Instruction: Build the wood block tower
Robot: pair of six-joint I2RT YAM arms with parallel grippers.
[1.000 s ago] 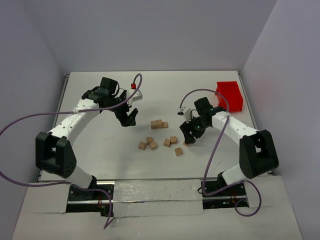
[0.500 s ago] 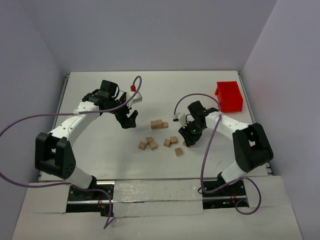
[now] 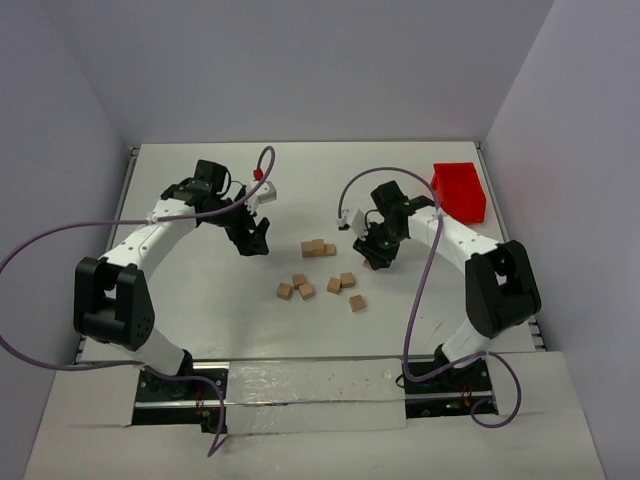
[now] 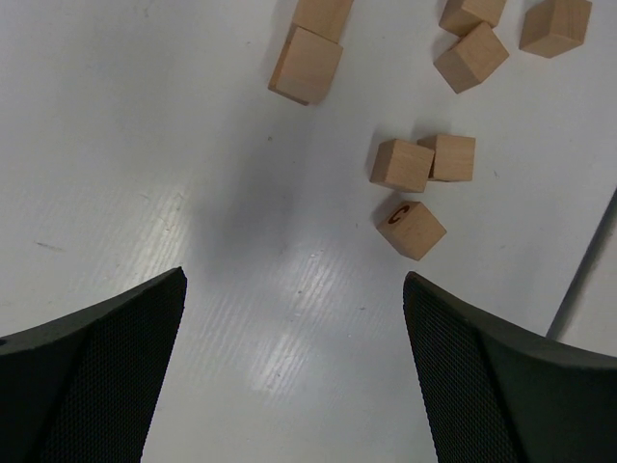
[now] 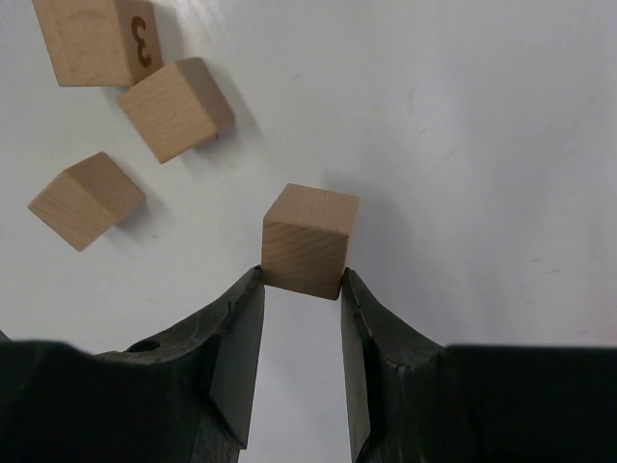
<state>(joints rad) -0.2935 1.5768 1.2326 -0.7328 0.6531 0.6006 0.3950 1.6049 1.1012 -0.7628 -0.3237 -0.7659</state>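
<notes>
Several tan wood blocks (image 3: 334, 285) lie loose mid-table. A short row of cubes (image 3: 318, 247) lies flat just beyond them; no taller tower shows. My right gripper (image 3: 381, 256) stands right of that row. In the right wrist view it (image 5: 301, 280) is shut on one wood block (image 5: 309, 240), pinched at the fingertips, with three loose blocks (image 5: 176, 108) to its upper left. My left gripper (image 3: 255, 238) is open and empty, left of the row. In the left wrist view its jaws (image 4: 294, 280) stand wide over bare table, with blocks (image 4: 401, 164) ahead.
A red plastic bin (image 3: 460, 192) stands at the far right, behind the right arm. White walls close the table at the back and on both sides. Purple cables loop off both arms.
My right gripper has closed on the rightmost loose block and moved it away from me and slightly left, toward the row. The left gripper has barely shifted.
</notes>
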